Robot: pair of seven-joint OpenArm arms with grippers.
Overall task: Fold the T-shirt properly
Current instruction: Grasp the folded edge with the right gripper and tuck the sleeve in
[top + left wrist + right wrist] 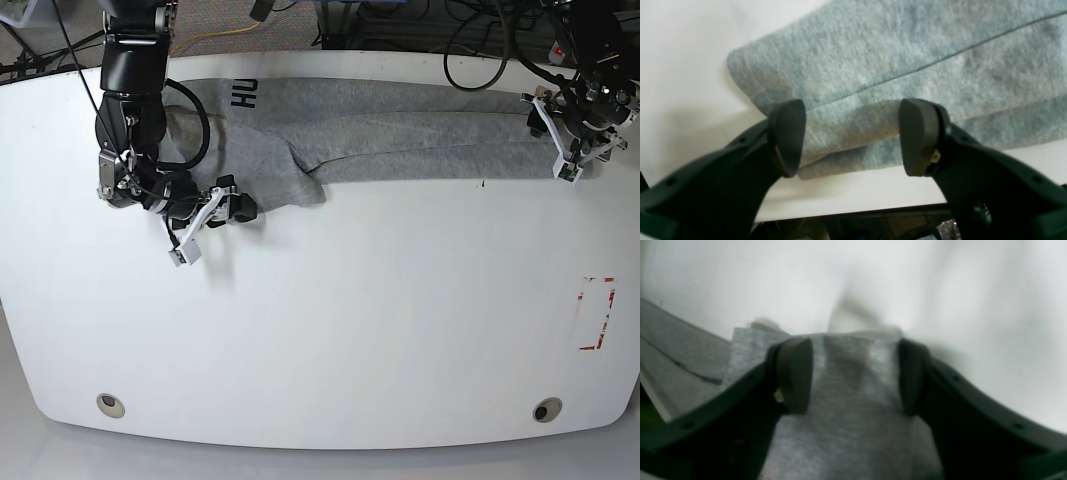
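**Both grippers at the ends of a long folded band**

Left wrist view: your left gripper [853, 136] stands with its jaws apart, straddling the near edge of the T-shirt [907, 66]. Layered grey cloth shows in the gap between the pads, but neither pad presses on it, so nothing is gripped. A rounded folded corner lies up and to the left, and the white table [683, 66] shows beyond it and along the near side.

Right wrist view: the picture is blurred. Your right gripper [855, 376] also has its jaws spread, with grey T-shirt [846, 426] cloth filling the space between and under them. You cannot tell from here whether the pads pinch it.

Base view: the T-shirt [400, 130] lies as a long band along the far edge of the table [330, 330], its long axis running left to right, with black letters showing near its left end. The right gripper [225, 205] sits at the left end, beside a flap hanging toward you; the left gripper [565, 135] sits at the right end. Each arm is nearest its own end, so the coming move likely is the right gripper's alone, adjusting the cloth at the left end while the left gripper stays still.
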